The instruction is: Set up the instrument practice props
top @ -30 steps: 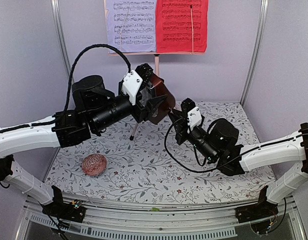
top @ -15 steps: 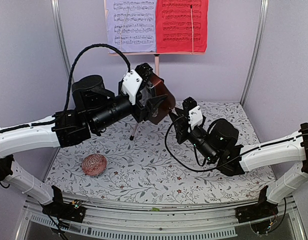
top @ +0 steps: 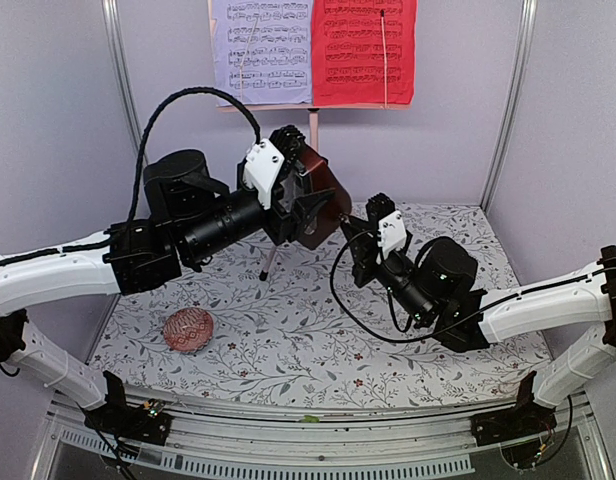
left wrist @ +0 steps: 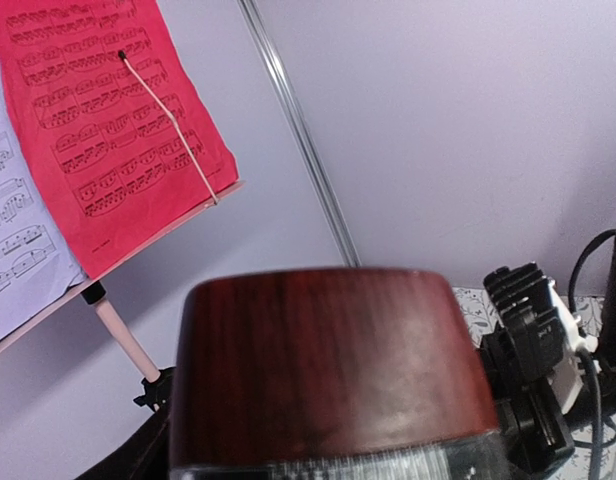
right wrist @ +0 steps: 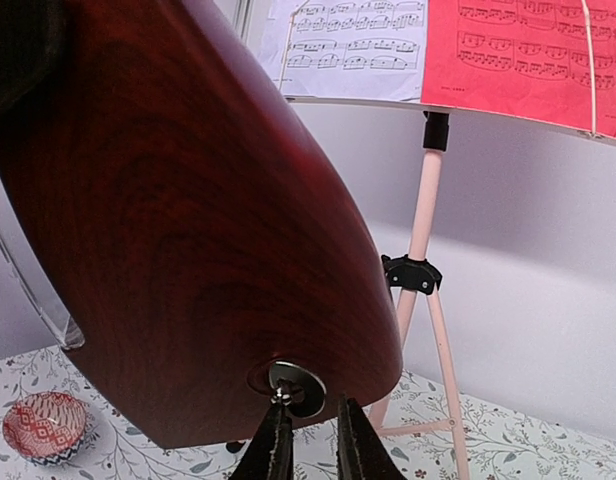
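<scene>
Left gripper [top: 310, 212] clamps the metronome [top: 326, 192], aloft above the desk [top: 288, 330], mid-back, before the music stand [top: 313, 128]. Right gripper [right wrist: 310, 412], narrowly parted, tips just under the metronome's metal key [right wrist: 296, 386].

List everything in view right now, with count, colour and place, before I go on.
music stand: 1, pink, back centre
lavender page: 1, on the stand's desk, left half
red page: 1, on the desk, right half
thin stick: 1, pale, lying across the red page
metronome: 1, dark red-brown, held above the table
silver key: 1, on the metronome's side
bowl: 1, red patterned, front left
tablecloth: 1, white floral, covers the table
left gripper: shut on the metronome
right gripper: jaws narrowly apart, tips just below the key
</scene>
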Available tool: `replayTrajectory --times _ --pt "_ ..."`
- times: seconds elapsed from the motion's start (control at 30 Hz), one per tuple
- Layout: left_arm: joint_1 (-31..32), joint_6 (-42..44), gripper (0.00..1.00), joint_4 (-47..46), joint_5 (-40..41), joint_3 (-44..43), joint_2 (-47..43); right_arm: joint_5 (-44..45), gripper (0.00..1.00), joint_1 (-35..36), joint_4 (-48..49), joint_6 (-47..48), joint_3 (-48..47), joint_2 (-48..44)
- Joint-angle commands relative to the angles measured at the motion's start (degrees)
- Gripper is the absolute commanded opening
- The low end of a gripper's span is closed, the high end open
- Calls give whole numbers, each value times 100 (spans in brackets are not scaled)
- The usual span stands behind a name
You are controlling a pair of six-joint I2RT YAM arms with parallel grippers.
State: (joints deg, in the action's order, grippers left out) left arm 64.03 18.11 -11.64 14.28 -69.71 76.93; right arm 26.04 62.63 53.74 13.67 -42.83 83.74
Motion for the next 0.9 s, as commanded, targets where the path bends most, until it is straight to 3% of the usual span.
replayTrajectory --times 0.0,0.07,0.23,0.53,0.6,0.7,0.87 --pt "90 -13 0 -515 -84 -307 -82 -218 20 1 46 -77 -198 -75" --pt "89 -5 0 -514 -68 -306 -90 -237 25 3 17 -84 -190 -77" --pt "91 -7 0 -509 -72 -297 -92 -264 25 -1 -23 -84 -203 -89" --pt "78 -22 0 -497 -66 -266 -108 -317 1 3 -123 -213 -250 -80" --pt "80 -55 0 -537 -35 -212 -113 -328 0 5 -237 -335 -277 -112" --pt "39 -172 0 -782 17 48 -136 -385 0 -12 -630 -789 -406 -245" --pt "-65 -480 0 -1502 63 671 -144 -1026 0 -279 -1662 -2492 -664 -530"
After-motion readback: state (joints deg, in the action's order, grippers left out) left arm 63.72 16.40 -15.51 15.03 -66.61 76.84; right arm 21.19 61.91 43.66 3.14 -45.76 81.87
